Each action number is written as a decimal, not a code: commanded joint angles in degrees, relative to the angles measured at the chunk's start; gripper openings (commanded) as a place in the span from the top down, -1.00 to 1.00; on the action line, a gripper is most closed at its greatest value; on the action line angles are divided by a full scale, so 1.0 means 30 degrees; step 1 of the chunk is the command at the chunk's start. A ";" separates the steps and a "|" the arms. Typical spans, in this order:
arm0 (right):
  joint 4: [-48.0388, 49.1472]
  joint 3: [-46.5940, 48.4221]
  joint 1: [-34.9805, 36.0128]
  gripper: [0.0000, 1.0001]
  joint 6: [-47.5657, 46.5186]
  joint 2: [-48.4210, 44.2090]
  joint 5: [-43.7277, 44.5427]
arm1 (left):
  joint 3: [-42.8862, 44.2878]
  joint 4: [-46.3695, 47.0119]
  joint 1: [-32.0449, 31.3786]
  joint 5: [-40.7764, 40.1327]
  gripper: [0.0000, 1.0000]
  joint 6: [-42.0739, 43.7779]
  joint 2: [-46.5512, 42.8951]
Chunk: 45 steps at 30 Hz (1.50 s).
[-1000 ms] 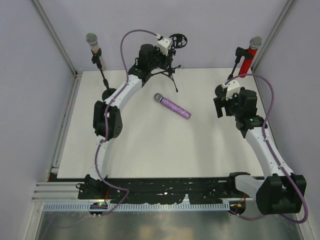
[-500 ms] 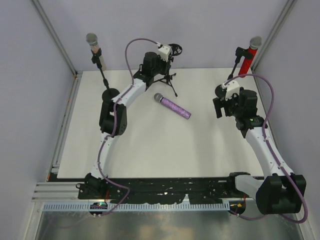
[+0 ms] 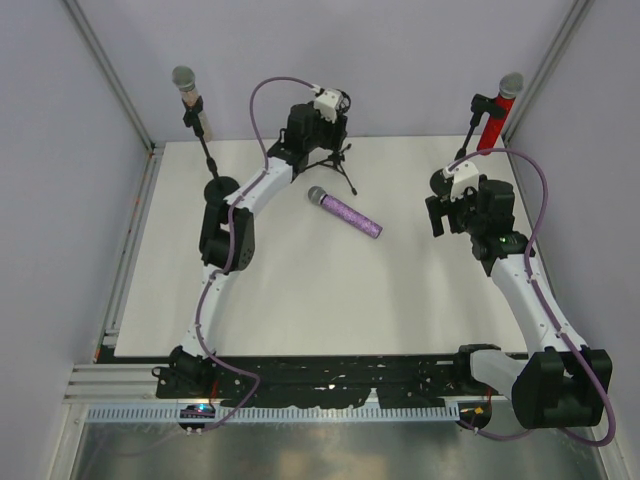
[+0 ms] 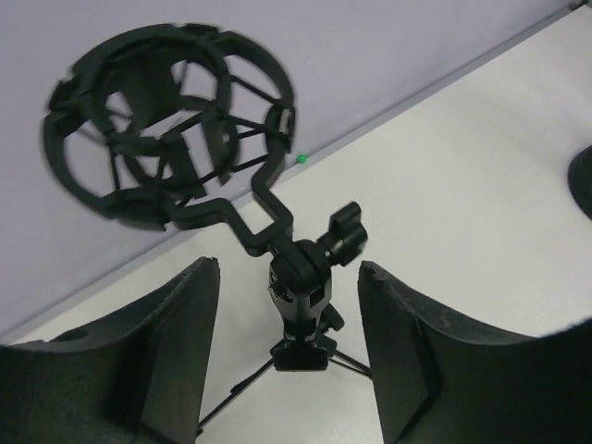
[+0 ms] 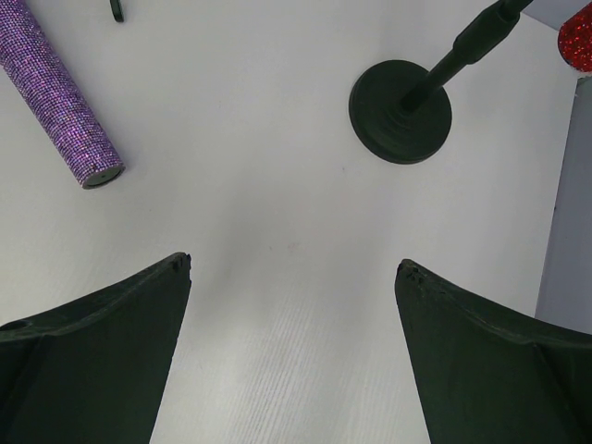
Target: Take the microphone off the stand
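A purple glitter microphone lies flat on the white table, its butt end in the right wrist view. Behind it stands a small black tripod stand; its ring-shaped shock mount is empty. My left gripper is at the stand's top and open, its fingers on either side of the swivel joint without touching it. My right gripper hovers open over bare table, holding nothing.
A beige microphone is clipped in a round-based stand at the back left. A red microphone sits in a stand at the back right, whose round base lies just beyond my right fingers. Walls close the back and both sides.
My left gripper was shut and now stands open around the stand's joint. The left arm has shifted a little and the shock mount has swung lower. The right arm and purple microphone are unchanged.
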 commanded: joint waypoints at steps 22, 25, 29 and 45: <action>-0.0011 0.0602 -0.0075 -0.91 0.0692 -0.1011 -0.1724 | -1.5546 -0.1246 0.1012 0.1863 -0.99 0.2095 -1.6134; 0.0018 0.0514 -0.0075 -0.91 0.0896 -0.1364 -0.2369 | -1.9702 -0.0748 0.1510 0.0844 -0.99 0.2831 -1.9475; 0.0077 0.0455 -0.0075 -0.90 0.1248 -0.1628 -0.3072 | -2.4075 0.2524 0.2564 -0.2377 -0.99 0.2569 -2.3080; 0.0399 0.0133 -0.0075 -0.90 0.1483 -0.2184 -0.3514 | -2.6283 1.0118 0.6255 -0.5757 -0.99 0.0869 -2.1333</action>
